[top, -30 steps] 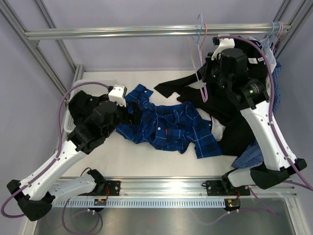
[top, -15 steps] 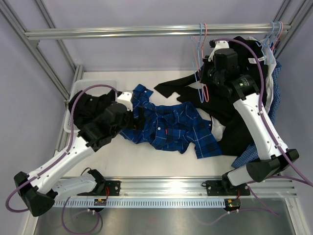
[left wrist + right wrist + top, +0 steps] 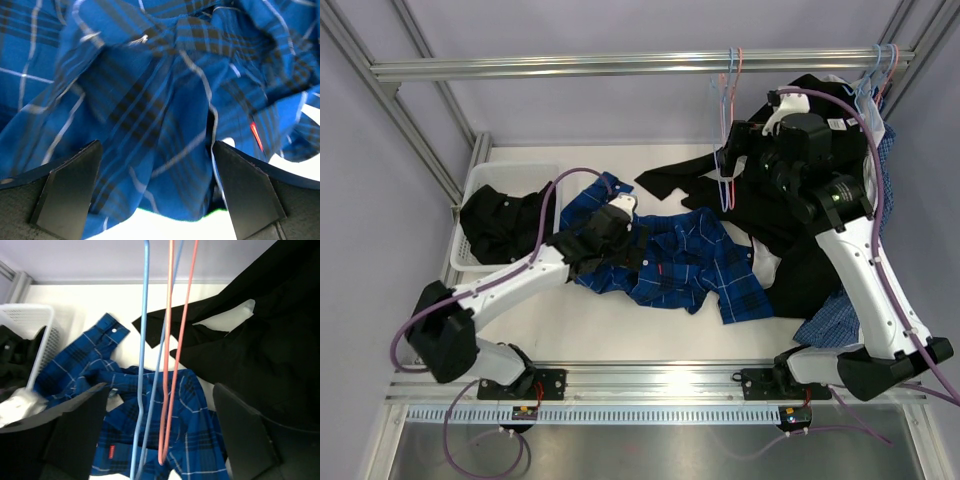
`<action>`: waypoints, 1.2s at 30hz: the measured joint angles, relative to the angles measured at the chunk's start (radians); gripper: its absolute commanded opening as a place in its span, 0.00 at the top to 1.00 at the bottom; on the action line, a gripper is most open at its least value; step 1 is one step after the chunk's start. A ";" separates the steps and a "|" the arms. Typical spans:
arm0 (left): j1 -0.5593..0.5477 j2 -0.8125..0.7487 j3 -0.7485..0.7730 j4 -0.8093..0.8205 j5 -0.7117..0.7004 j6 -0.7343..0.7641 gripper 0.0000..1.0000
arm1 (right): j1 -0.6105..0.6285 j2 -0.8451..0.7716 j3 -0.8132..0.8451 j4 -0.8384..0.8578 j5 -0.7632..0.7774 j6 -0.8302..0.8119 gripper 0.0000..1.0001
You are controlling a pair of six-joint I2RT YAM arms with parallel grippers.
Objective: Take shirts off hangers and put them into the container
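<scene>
Left wrist view has the left hand (image 3: pixel 156 147) spread wide over the blue plaid shirt (image 3: pixel 150 90), crumpled on the surface (image 3: pixel 620 335) beside the container (image 3: pixel 485 178), where pinching one loose fold may drag it short, while the wide right hand (image 3: pixel 160 387) could snag the wire hangers (image 3: pixel 167 340).

The white-shelled left arm (image 3: pixel 505 280) and right arm (image 3: pixel 865 280) are showing black joint housings. Lavender cables (image 3: pixel 542 210) are running along both. The left gripper (image 3: pixel 157 195) and right gripper (image 3: pixel 160 435) are carrying matte black wedge-shaped fingers (image 3: pixel 70 195).
</scene>
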 measured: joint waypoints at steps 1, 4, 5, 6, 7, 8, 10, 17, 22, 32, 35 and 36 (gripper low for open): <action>0.000 0.033 0.011 0.007 0.000 -0.001 0.01 | 0.000 -0.015 -0.006 -0.002 -0.004 -0.001 0.01; -0.001 0.143 0.054 0.039 0.000 -0.002 0.01 | -0.001 -0.077 -0.037 -0.011 -0.018 -0.007 0.01; -0.002 0.177 0.067 0.049 0.000 -0.002 0.01 | -0.001 -0.100 -0.048 -0.012 -0.022 -0.008 0.00; -0.002 0.209 0.079 0.055 0.000 -0.002 0.01 | -0.001 -0.123 -0.060 -0.013 -0.025 -0.008 0.01; -0.004 0.247 0.095 0.060 0.000 -0.003 0.01 | -0.001 -0.149 -0.074 -0.012 -0.025 -0.010 0.01; -0.006 0.282 0.110 0.066 0.000 -0.003 0.01 | -0.001 -0.175 -0.090 -0.012 -0.026 -0.012 0.00; -0.012 0.350 0.135 0.082 0.000 -0.010 0.01 | -0.001 -0.227 -0.128 -0.011 -0.024 -0.017 0.01; -0.043 0.511 0.162 0.121 -0.009 -0.045 0.30 | -0.001 -0.313 -0.253 -0.009 -0.023 -0.022 0.01; -0.066 0.521 0.168 0.170 -0.006 -0.076 1.00 | -0.001 -0.307 -0.325 -0.010 -0.025 -0.022 0.01; -0.027 0.140 0.196 -0.080 -0.122 -0.015 1.00 | -0.002 -0.303 -0.318 -0.010 -0.033 -0.047 0.01; 0.092 -0.056 0.282 -0.114 -0.153 0.017 1.00 | -0.002 -0.303 -0.294 -0.007 -0.035 -0.056 0.00; 0.153 -0.106 0.305 -0.114 -0.151 0.027 1.00 | -0.002 -0.303 -0.286 -0.005 -0.039 -0.058 0.01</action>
